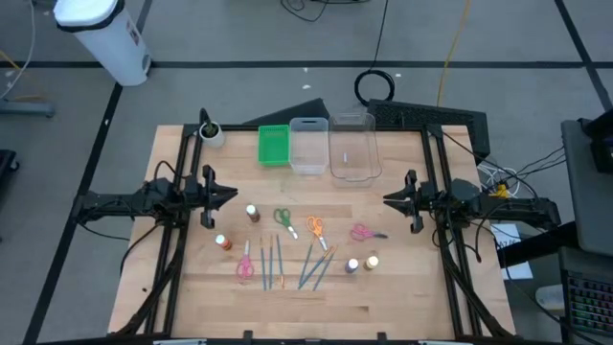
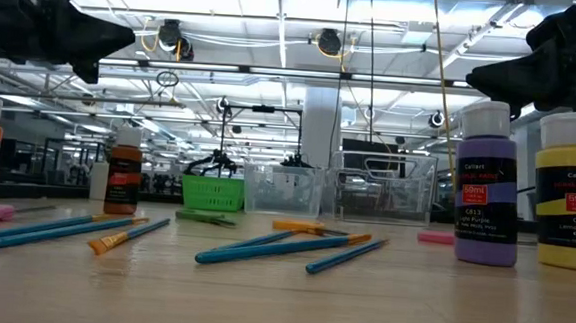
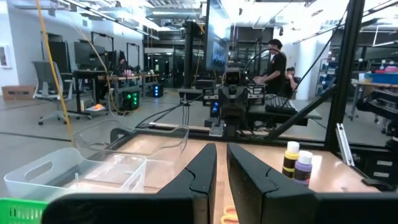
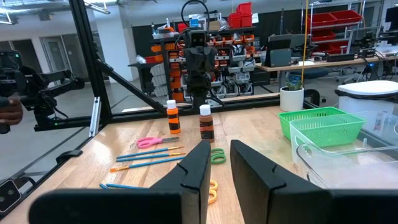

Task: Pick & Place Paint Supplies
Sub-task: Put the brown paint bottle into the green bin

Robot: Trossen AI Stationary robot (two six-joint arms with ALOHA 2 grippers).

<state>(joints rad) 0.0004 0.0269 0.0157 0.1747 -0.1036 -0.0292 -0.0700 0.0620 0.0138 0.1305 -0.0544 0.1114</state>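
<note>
The paint supplies lie spread over the middle of the wooden table. Two white-capped bottles (image 1: 252, 213) (image 1: 223, 242) stand upright toward the left and two more (image 1: 352, 265) (image 1: 372, 261) toward the right. Green scissors (image 1: 283, 218), orange scissors (image 1: 315, 227) and pink scissors (image 1: 361, 233) (image 1: 245, 266) lie flat, as do blue-handled brushes (image 1: 271, 261) (image 1: 314, 266). My left gripper (image 1: 230, 195) hovers at the left side and my right gripper (image 1: 388, 199) at the right side. Both point level toward the middle, fingers nearly together, with nothing between them (image 3: 222, 155) (image 4: 220, 155).
At the far edge stand a green tray (image 1: 273, 144) and two clear plastic bins (image 1: 308, 144) (image 1: 351, 149). A small potted plant (image 1: 209, 129) sits at the far left corner. Dark frame struts run along the table's left and right sides.
</note>
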